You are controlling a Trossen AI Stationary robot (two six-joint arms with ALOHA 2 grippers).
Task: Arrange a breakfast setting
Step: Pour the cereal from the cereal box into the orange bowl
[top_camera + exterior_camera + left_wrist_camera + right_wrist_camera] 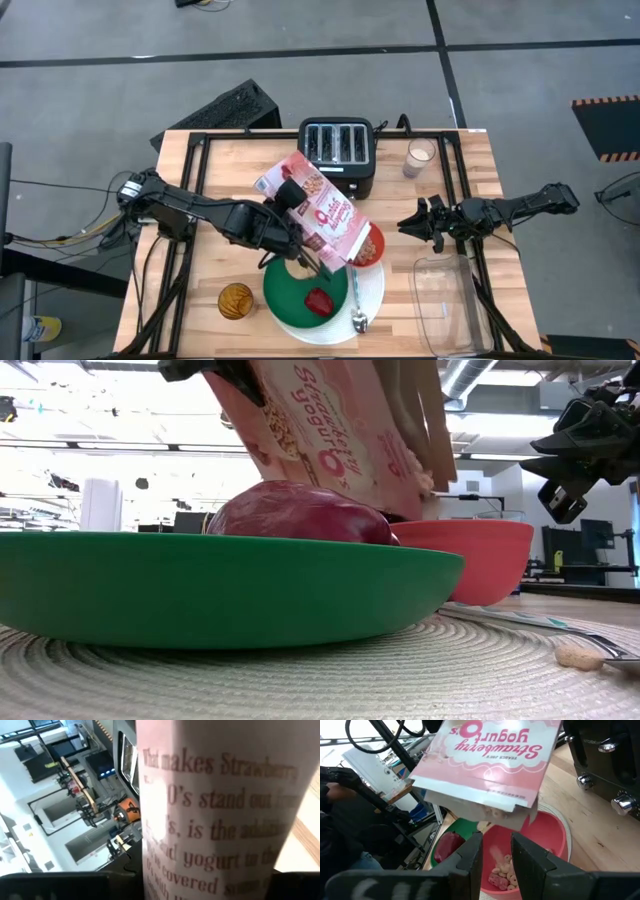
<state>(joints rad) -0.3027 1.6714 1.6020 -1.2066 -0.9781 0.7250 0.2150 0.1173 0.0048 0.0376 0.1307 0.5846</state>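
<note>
Cereal box [322, 212]: grasped by left gripper [290, 232], tilted mouth-down above bowl [368, 246]; cereal inside bowl. Fruit [320, 300] on green plate [290, 296] beside bowl. Right gripper [420, 224]: right of bowl, fingers parted, empty.

Cereal box [490, 757] held tipped by left gripper [290, 205], front panel ahead of the right gripper reading "Strawberry Yogurt O's" and a smaller "Trader Joe's", panel just before the left fingers reading "What makes Strawberry", "O's stand out", "yogurt", "covered"

Left claw [290, 215] tilts cereal box [322, 210] over red-orange bowl [370, 247].
</note>
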